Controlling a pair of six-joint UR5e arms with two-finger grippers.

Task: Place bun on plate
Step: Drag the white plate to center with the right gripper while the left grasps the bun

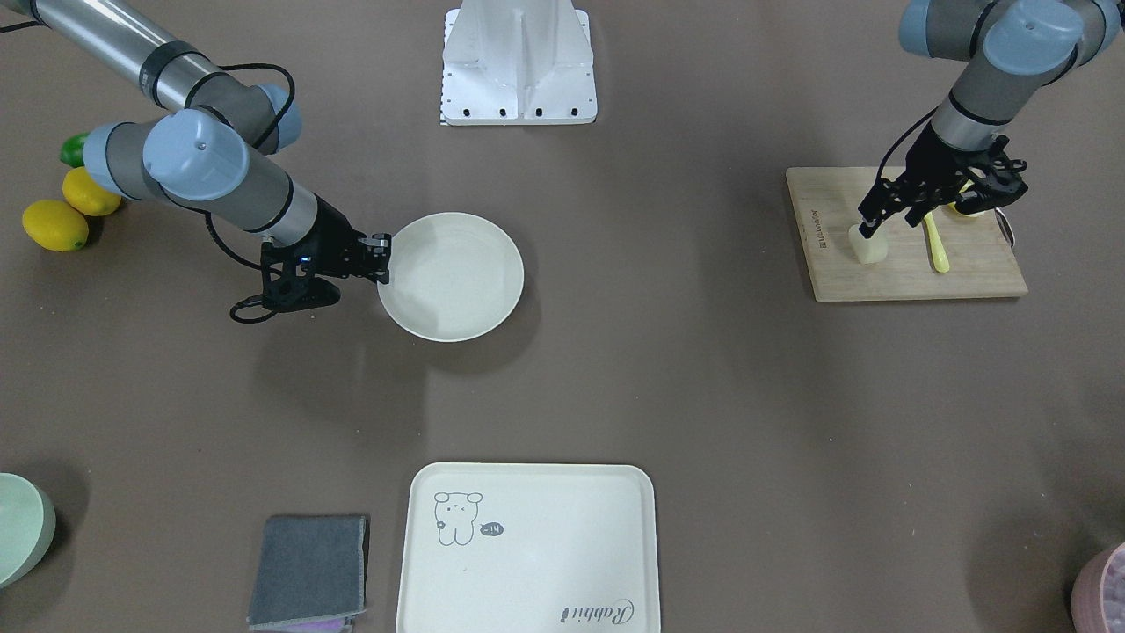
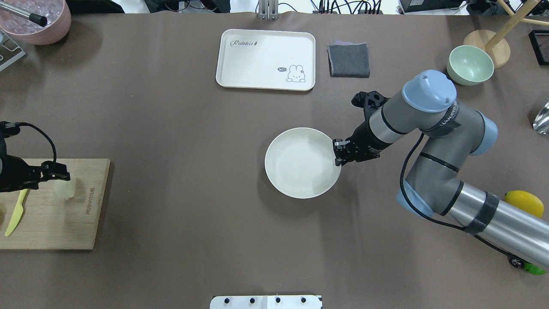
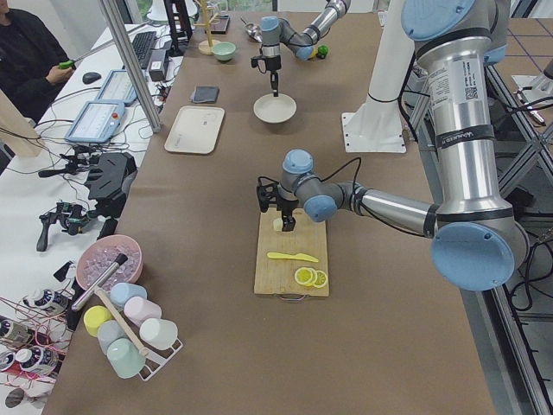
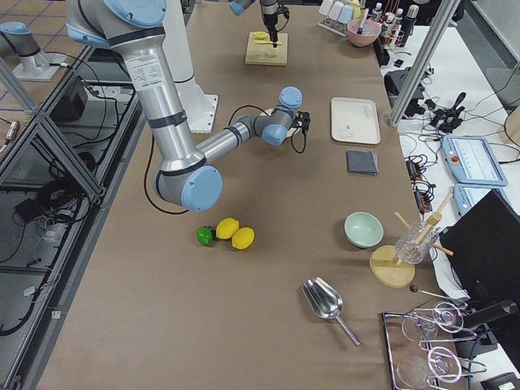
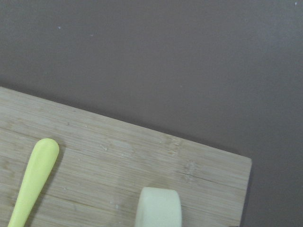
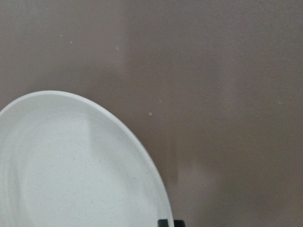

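The bun [image 1: 867, 245] stands on end at the corner of a wooden cutting board [image 1: 896, 281], also seen in the overhead view [image 2: 65, 189] and at the bottom of the left wrist view [image 5: 158, 209]. My left gripper [image 1: 888, 220] hovers just above it and appears open, since no fingertips show in the left wrist view. The plate [image 1: 457, 303] is held empty above mid-table [image 2: 296, 180]. My right gripper [image 2: 338, 153] sits at its rim, shut on the edge, and a dark fingertip [image 6: 165, 222] shows beside the plate's rim [image 6: 142, 156].
A yellow plastic knife [image 1: 936, 246] and lemon slices [image 3: 309, 277] share the board. A cream tray [image 2: 266, 43] and a grey cloth [image 2: 349, 60] lie across the table. A green bowl [image 2: 470, 64], lemons [image 1: 61, 215] and a pink bowl [image 2: 36, 21] sit near the edges.
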